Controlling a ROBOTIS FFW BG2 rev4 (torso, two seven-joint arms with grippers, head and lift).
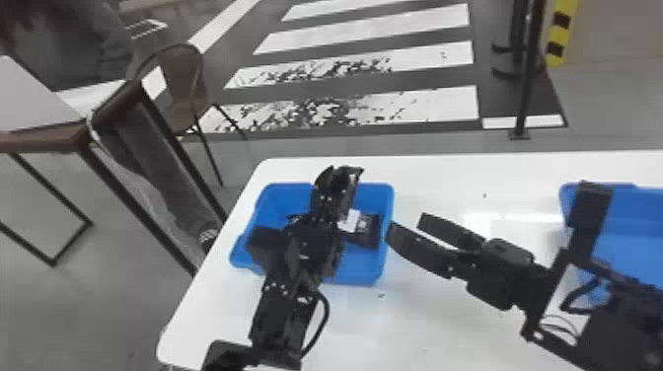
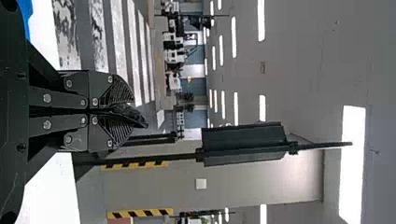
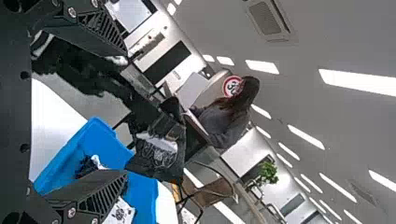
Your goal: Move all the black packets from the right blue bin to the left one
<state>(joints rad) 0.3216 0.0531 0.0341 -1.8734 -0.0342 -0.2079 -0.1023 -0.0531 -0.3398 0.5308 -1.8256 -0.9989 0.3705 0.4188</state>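
Over the left blue bin (image 1: 259, 212) is my left gripper (image 1: 340, 180); in the left wrist view the left gripper (image 2: 132, 113) is closed on a dark glossy packet (image 2: 136, 116). From the right wrist view, that black packet (image 3: 161, 151) with pale marks is above the bin (image 3: 98, 135). Inside the left bin lies a black packet (image 1: 367, 232) with a white label. My right gripper (image 1: 405, 223) has its fingers apart beside that bin's right wall; in its wrist view, the right gripper (image 3: 126, 113) holds nothing. The right blue bin (image 1: 626, 224) is partly behind the right arm.
Both bins stand on a white table (image 1: 444, 182), whose left edge runs down beside the left bin. Beyond it are a chair (image 1: 182, 74), a brown table (image 1: 44, 140) and a black post (image 1: 525, 84) on the floor.
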